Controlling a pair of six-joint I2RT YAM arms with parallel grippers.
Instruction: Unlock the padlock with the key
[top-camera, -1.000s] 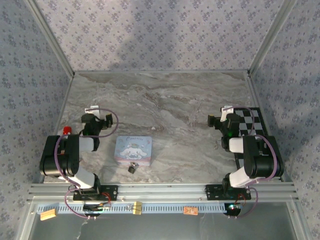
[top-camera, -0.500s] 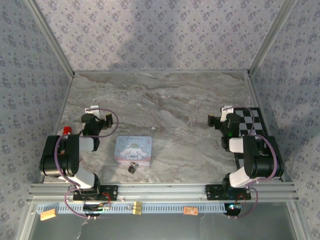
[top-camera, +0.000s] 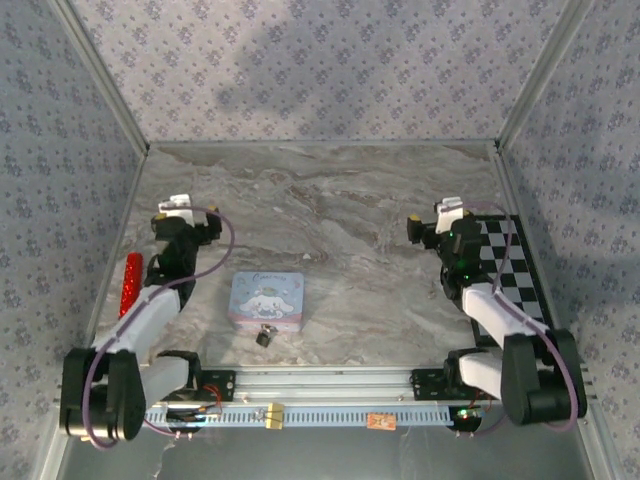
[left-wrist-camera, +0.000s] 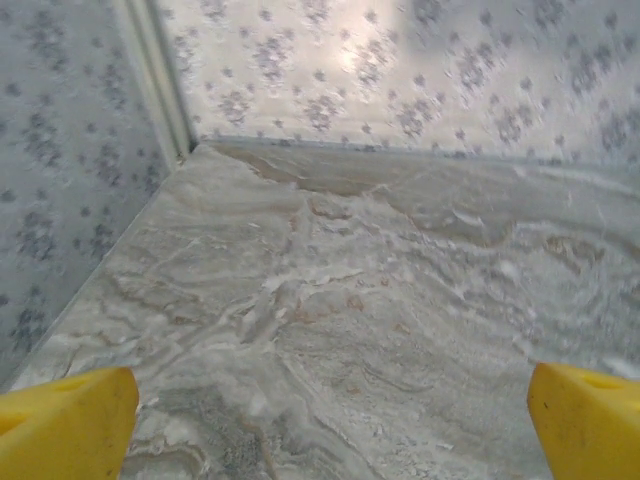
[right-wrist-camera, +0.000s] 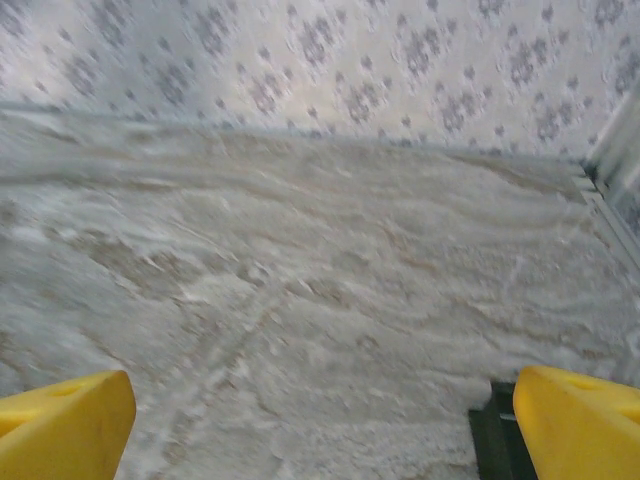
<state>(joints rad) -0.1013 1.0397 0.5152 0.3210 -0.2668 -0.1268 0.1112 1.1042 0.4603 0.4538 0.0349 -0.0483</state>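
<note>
From above, nearest the arm bases: the padlock (top-camera: 264, 335), tiny and dark, flat on the tabletop (top-camera: 350, 230) at about 7 o'clock from its middle. Just beside the near edge of a pastel tin (top-camera: 267, 298); touching or apart, impossible to tell. Long axis running roughly 7 to 1 o'clock, with the silvery part at the 1 o'clock end, toward the tin.

Farther out in that same view: a red stick (top-camera: 130, 283) along the left wall at 8 o'clock and a chequered mat (top-camera: 515, 270) at 3 o'clock. Left tool (top-camera: 185, 222) at 9 o'clock and right tool (top-camera: 435, 225) at 3 o'clock, both well apart from the padlock.

Up close from the wrists, detail too small to read from above: yellow fingertips (left-wrist-camera: 65, 425) of the left tool spread wide, open, over marbled tabletop running to the patterned wall at 12 o'clock. Likewise the right fingertips (right-wrist-camera: 60, 425), spread wide, open.
</note>
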